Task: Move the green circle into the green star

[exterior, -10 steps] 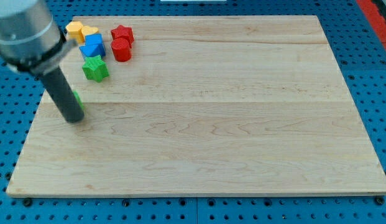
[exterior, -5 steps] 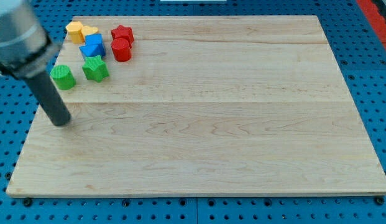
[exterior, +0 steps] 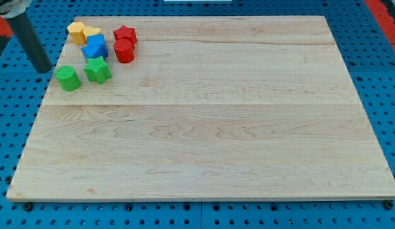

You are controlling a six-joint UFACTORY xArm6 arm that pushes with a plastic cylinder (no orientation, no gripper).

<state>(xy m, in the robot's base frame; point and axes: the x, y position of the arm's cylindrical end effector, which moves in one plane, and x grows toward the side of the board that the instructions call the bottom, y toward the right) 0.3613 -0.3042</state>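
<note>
The green circle [exterior: 68,78] stands on the wooden board near its left edge, close to the green star [exterior: 97,70] on its right, with a small gap between them. My tip [exterior: 43,69] is off the board's left edge, to the upper left of the green circle and apart from it.
Above the green star lie a blue block [exterior: 95,48], a red circle [exterior: 124,51], a red star [exterior: 125,34], a yellow block [exterior: 76,30] and a yellow heart [exterior: 91,32]. The board [exterior: 210,114] rests on a blue pegboard.
My tip has swung from the board below the green circle up and left, off the board's edge. The green circle, once half hidden behind the rod, now sits beside the green star.
</note>
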